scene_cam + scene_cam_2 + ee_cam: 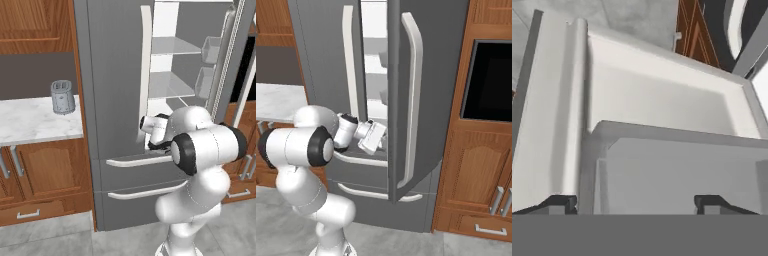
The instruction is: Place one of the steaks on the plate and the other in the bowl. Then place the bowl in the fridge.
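Gripper (636,202) jaws wide apart, empty, facing fridge (120,75) interior, possibly a drawer, toaster (62,97) left.

There were no words, numbers, labels or signs to read anywhere, not on the fridge (120,75), not on the wooden cupboards (481,170), and not on the toaster (62,97)

1. Home kitchen: tall grey double-door fridge (120,100), right door open, white shelves inside.
2. White marble counter (35,120) carrying a grey metal toaster (62,97).
3. Brown wooden cabinets (476,170) around a built-in black oven (488,80).
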